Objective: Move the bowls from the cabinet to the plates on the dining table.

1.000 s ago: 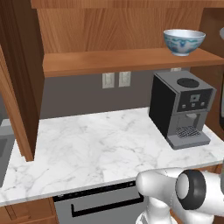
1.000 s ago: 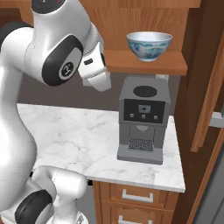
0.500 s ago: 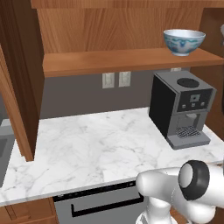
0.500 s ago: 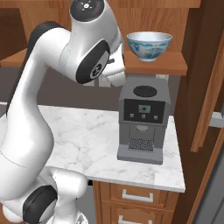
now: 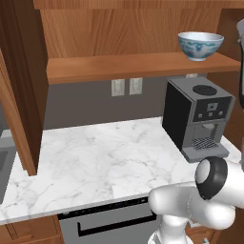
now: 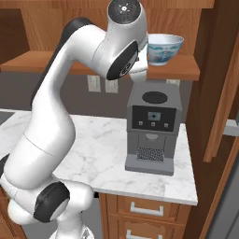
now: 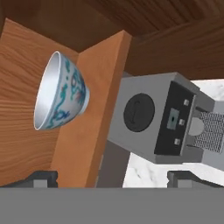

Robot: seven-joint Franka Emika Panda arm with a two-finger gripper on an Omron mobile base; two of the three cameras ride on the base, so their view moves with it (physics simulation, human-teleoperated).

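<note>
On the cabinet shelf (image 5: 138,66), near its right end, the white bowl (image 5: 200,45) with blue pattern stands upright, directly above the coffee machine (image 5: 198,116) on the marble worktop (image 5: 95,157). The hand view is rolled, so there the bowl (image 7: 61,94) appears on its side against the shelf board, with the machine beside it. The pincer (image 7: 111,177) is wide open and holds nothing; its two dark tips stand far apart at the bottom of the hand view, and the bowl is well apart from them. In the right base view the arm is raised, with its hand close to the left side of the bowl (image 6: 163,48).

I judge the task to be in an early part. This bowl is not yet grasped and is not yet out of the cabinet. The brown bowl, the plates and the dining table I cannot see here, so I cannot tell whether that bowl is already delivered. Left for this bowl: reach, close, lift, drive and place.
</note>
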